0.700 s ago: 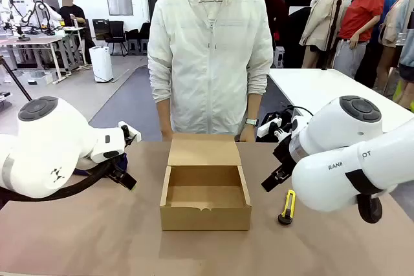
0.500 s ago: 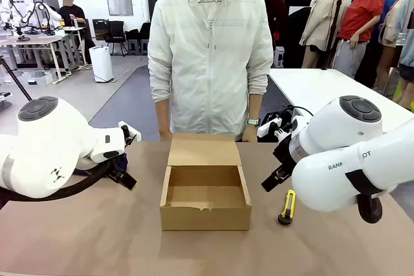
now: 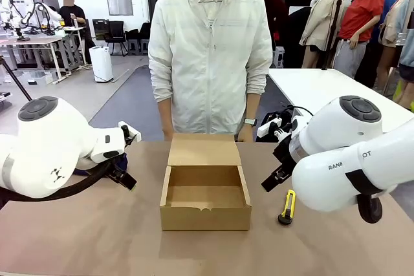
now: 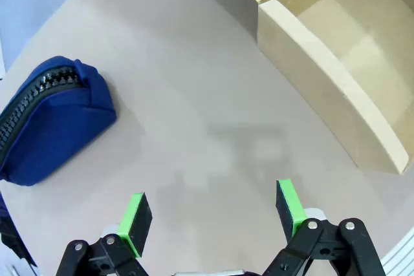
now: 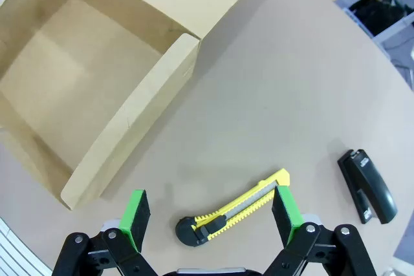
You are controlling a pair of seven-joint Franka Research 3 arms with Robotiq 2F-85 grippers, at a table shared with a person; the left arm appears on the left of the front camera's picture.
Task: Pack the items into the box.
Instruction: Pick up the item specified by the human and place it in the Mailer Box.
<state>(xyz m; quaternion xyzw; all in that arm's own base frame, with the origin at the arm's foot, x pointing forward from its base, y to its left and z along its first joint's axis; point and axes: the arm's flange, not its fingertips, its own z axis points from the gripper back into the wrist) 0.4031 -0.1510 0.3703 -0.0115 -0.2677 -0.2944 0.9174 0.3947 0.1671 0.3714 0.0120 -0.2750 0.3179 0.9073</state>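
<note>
The tan cardboard box (image 3: 205,214) stands open in the middle of the table, its flap lid (image 3: 203,150) folded back toward the person, and it holds nothing. In the left wrist view the navy zippered pouch (image 4: 52,117) lies on the table to the upper left of my left gripper (image 4: 212,210), which hovers open over bare table beside the box wall (image 4: 323,101). My right gripper (image 5: 208,212) is open just above a yellow utility knife (image 5: 234,212). The black stapler (image 5: 367,185) lies farther off, away from the box wall (image 5: 129,127).
The yellow knife (image 3: 286,206) lies on the table right of the box. A person in a white jacket (image 3: 210,50) stands at the far edge, a hand (image 3: 246,135) resting just behind the lid. Bare brown tabletop (image 3: 97,237) surrounds the box.
</note>
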